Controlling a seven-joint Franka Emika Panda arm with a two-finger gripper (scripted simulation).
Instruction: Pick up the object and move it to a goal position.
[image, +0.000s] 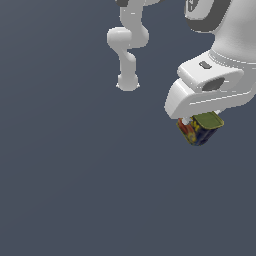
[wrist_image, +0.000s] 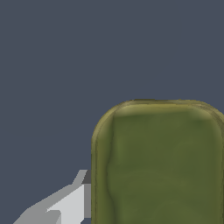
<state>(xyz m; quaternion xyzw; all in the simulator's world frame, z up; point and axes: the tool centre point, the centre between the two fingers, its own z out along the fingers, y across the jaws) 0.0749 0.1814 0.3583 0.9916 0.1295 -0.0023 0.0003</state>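
The object (image: 199, 130) is a small stubby can with an olive-green face and a dark navy body with red and yellow patches. It sits directly under the white gripper (image: 197, 122) at the exterior view's right, held between the fingers and tilted. In the wrist view its olive-green face (wrist_image: 159, 164) fills much of the picture, with one grey-white finger (wrist_image: 65, 203) pressed against its side. The gripper is shut on the object. The other finger is hidden.
The ground is a plain dark grey-blue surface (image: 75, 190). The arm's white base and links (image: 127, 47) stand at the back, near the middle of the exterior view. No goal marker shows.
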